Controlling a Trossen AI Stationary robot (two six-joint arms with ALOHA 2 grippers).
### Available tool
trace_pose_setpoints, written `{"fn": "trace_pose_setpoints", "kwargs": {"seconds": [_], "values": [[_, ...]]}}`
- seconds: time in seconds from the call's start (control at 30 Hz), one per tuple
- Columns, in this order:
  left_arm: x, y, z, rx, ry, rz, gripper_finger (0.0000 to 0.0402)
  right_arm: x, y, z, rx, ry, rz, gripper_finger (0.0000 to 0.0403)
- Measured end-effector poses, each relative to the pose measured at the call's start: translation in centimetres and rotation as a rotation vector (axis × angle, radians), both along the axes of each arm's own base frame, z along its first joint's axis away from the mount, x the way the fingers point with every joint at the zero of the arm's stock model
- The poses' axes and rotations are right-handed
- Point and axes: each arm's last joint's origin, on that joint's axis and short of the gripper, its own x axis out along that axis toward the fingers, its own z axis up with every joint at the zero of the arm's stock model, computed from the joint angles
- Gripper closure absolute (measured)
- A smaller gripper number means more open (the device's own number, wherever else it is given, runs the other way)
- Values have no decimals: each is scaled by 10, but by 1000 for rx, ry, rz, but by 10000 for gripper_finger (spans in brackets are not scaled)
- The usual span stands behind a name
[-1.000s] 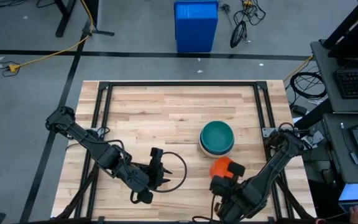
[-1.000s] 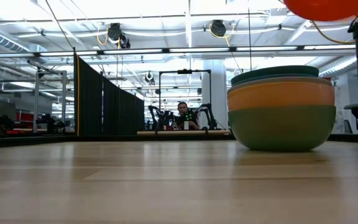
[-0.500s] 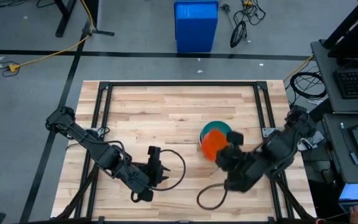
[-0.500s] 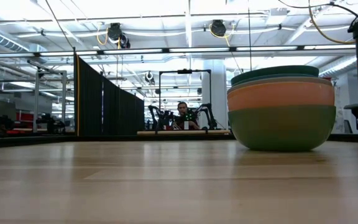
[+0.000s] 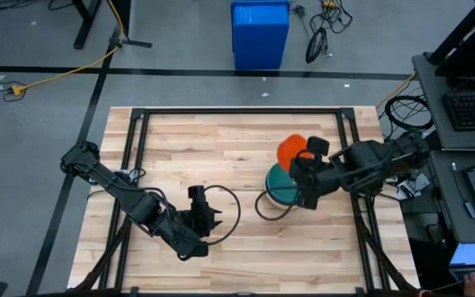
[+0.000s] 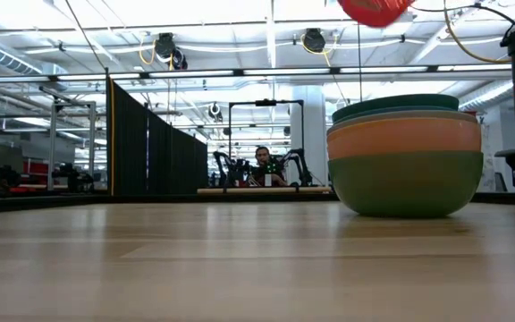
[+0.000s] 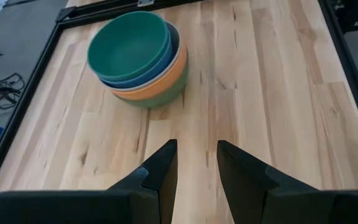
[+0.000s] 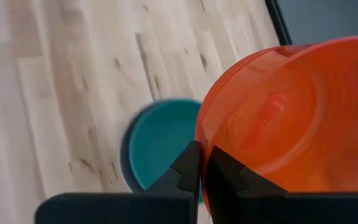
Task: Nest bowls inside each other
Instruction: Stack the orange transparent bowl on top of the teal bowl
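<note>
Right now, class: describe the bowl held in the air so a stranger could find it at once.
On the wooden table, find the stack of nested plastic bowls towards the right. Above its far edge, the right tool grips a round red-orange plastic bowl, the only bowl off the table.

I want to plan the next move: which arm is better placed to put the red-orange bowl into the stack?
Right. The right gripper holds the red-orange bowl just above the stack; the left gripper waits apart.
</note>
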Motion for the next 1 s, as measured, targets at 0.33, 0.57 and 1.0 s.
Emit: {"fn": "trace_pose_setpoints", "kwargs": {"seconds": [0.33, 0.57, 1.0], "values": [[0, 0, 0, 1, -1, 1, 299, 2, 9, -68, 7, 41, -36, 403], [0, 0, 0, 1, -2, 1, 299, 4, 11, -107, -41, 128, 13, 403], [0, 0, 0, 3, -3, 3, 299, 11, 12, -114, -27, 126, 106, 403]]}}
